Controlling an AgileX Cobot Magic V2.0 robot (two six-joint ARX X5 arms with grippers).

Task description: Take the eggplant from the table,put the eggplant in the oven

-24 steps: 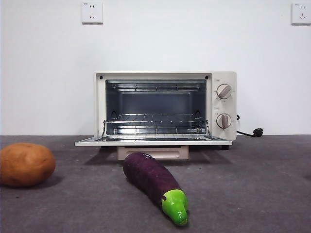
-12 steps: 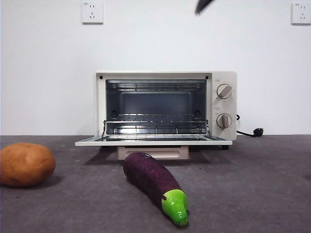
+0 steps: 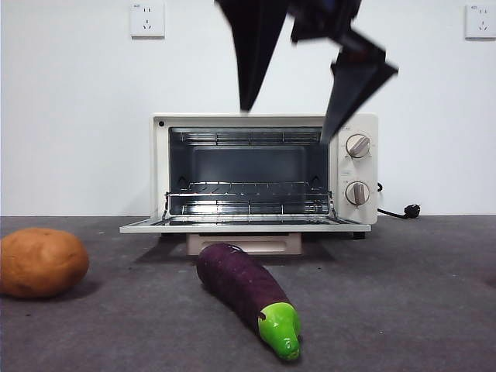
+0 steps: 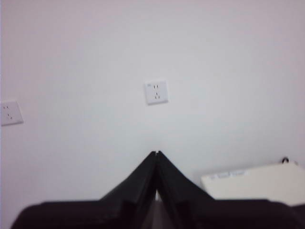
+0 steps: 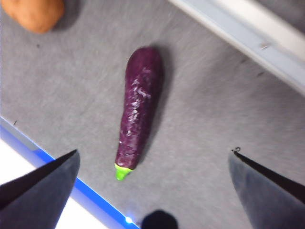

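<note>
Nothing is done yet: the eggplant [image 3: 246, 295] lies on the table [image 3: 418, 294] at the lower centre of the front view, before the oven [image 3: 263, 174], whose door is down. The right gripper [image 3: 298, 108] hangs at the top centre, jaws wide apart and empty. The left gripper [image 4: 156, 155] is closed on nothing. The eggplant is long, glossy purple, with a smooth green cap; the table is matte grey.
</note>
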